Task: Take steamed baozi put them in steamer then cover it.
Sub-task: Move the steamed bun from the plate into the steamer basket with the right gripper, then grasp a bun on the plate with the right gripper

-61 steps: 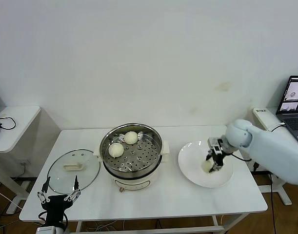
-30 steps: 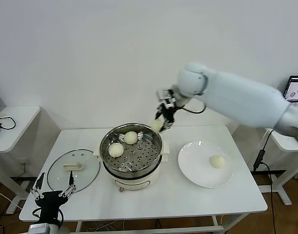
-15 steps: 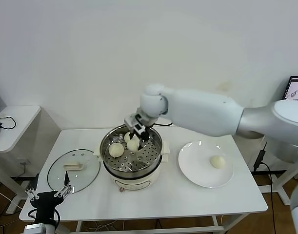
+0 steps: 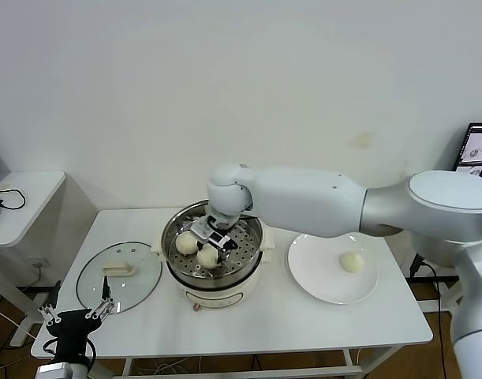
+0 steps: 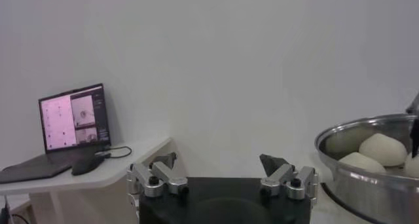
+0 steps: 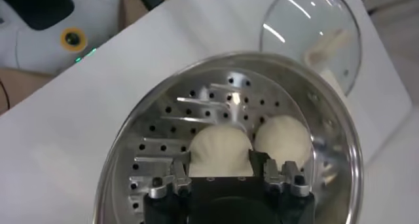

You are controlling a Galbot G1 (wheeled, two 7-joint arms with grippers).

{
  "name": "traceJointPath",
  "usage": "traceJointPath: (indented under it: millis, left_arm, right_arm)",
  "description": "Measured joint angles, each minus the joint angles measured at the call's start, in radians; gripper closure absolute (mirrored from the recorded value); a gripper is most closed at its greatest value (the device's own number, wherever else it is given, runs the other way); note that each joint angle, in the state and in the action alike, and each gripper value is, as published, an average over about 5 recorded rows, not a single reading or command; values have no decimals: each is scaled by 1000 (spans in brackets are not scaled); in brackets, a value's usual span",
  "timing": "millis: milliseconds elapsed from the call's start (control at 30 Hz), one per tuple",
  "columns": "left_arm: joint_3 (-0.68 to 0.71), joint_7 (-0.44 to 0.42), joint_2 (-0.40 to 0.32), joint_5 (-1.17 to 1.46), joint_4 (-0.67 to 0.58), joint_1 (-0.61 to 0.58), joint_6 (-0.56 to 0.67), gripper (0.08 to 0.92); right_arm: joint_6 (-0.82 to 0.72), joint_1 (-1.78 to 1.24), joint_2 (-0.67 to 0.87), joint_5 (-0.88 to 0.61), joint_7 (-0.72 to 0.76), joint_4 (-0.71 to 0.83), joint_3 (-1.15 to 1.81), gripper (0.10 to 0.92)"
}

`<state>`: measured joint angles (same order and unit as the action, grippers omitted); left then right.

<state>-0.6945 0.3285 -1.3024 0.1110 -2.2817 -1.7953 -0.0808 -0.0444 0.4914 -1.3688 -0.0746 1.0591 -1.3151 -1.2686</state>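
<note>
My right gripper (image 4: pixel 208 248) reaches down into the steamer (image 4: pixel 253 249), shut on a steamed baozi (image 4: pixel 207 257) low over the front of the perforated tray. In the right wrist view the baozi (image 6: pixel 221 143) fills the gap between the fingers of the right gripper (image 6: pixel 221 160), and a second baozi (image 6: pixel 283 137) lies beside it. That second one (image 4: pixel 186 243) sits left of the held bun. One more baozi (image 4: pixel 351 261) rests on the white plate (image 4: pixel 315 276). The glass cover (image 4: pixel 119 275) lies flat left of the steamer. My left gripper (image 4: pixel 73 315) hangs open near the table's front left corner.
The left wrist view shows the left gripper (image 5: pixel 219 169) open and empty, with the steamer's rim (image 5: pixel 347 179) and two buns off to one side. A side table with a laptop (image 4: pixel 480 142) stands at the far right; another small table (image 4: pixel 24 197) stands at the left.
My right gripper carried the baozi from above the steamer's back rim down to the front of the tray. The left arm rose slightly.
</note>
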Motion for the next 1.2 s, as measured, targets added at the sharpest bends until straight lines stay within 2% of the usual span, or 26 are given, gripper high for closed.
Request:
traceJointPath:
  millis: [367,467,633,733,967,1200]
  left_arm:
    - [0,0,-2,1,0,3,2,177]
    - [1,0,-2,1,0,6,2,177]
    - [3,0,-3,1,0,8,2,177]
    - [3,0,-1,1,0,8,2,177]
    - [3,0,10,1,-5,10,2,177]
    - [-1,0,28,8,-8,11,-1,177]
  right_arm:
    - [90,-7,-17,13,9,3,-20,429]
    - [107,-5,-20,11,7,5,-21,387]
    - [125,6,-20,6,1,11,-17,252]
    - [129,16,-14,6,1,16,-10,211]
    - [111,51,15,1,8,21,15,202]
    - [24,80,88,-18,21,1,54,203]
